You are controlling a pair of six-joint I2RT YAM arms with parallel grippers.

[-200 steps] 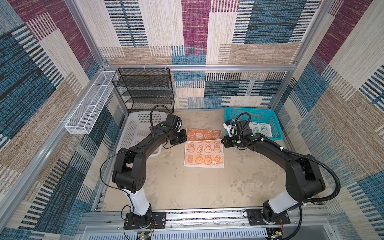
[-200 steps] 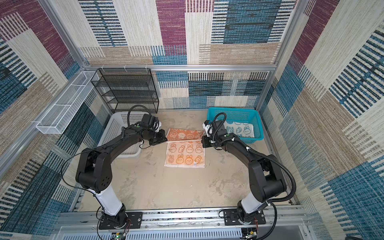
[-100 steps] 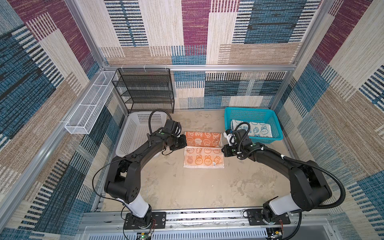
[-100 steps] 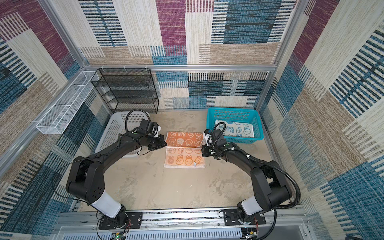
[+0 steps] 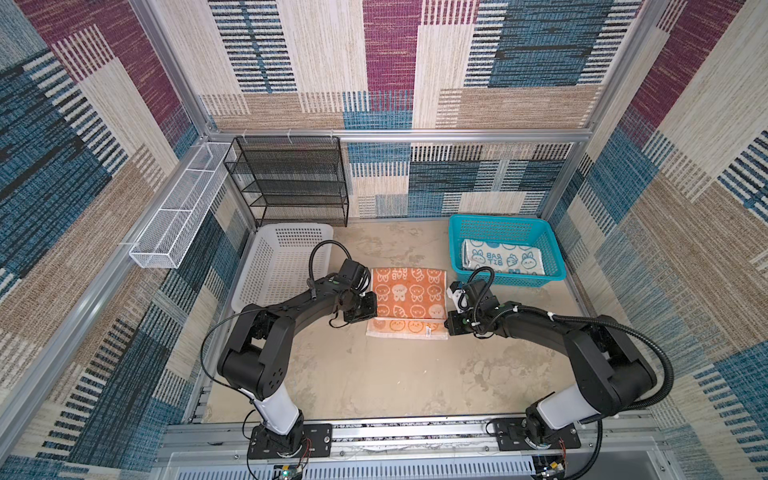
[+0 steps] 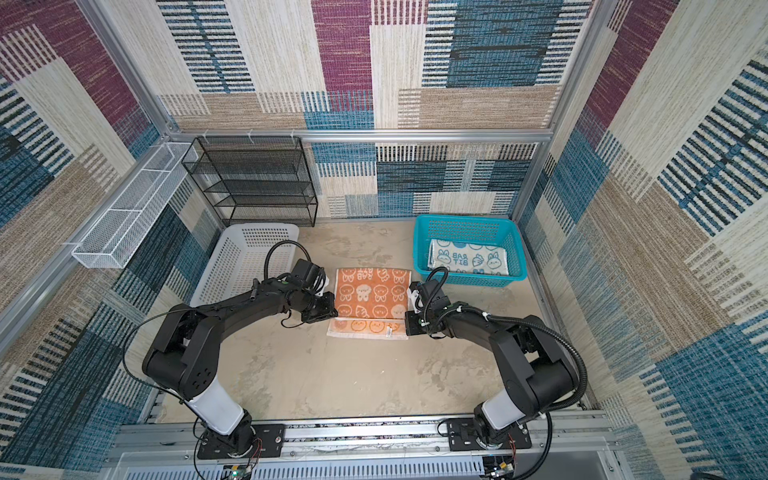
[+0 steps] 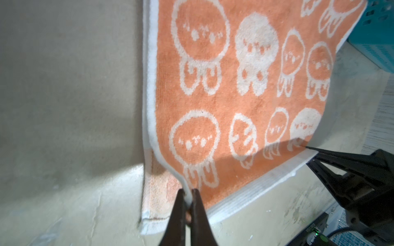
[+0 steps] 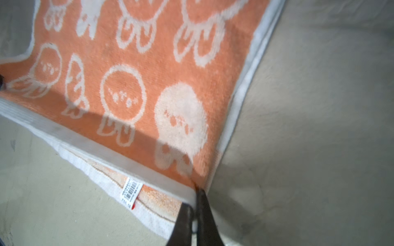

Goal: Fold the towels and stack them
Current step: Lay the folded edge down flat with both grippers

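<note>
The orange towel point(image 5: 409, 297) point(image 6: 372, 293) with white cartoon faces lies mid-table, partly folded, its upper layer drawn over all but a pale near strip. At its left corner, my left gripper point(image 5: 369, 316) point(image 6: 329, 314) point(image 7: 188, 199) is shut on the white edge of that layer. At the right corner, my right gripper point(image 5: 449, 326) point(image 6: 409, 325) point(image 8: 195, 205) is shut on the same layer. Both corners are lifted slightly. A teal-white rabbit towel point(image 5: 503, 262) point(image 6: 467, 257) lies folded in the teal basket point(image 5: 498, 226) point(image 6: 465, 226).
A white perforated basket point(image 5: 282, 266) stands left of the orange towel. A black wire rack point(image 5: 291, 183) is at the back wall and a white wire tray point(image 5: 178, 208) hangs on the left wall. A barcode label point(image 8: 131, 191) sticks out of the lower layer.
Both grippers have moved toward the near side with the towel's far edge, so the upper layer now covers much more of the lower one.
</note>
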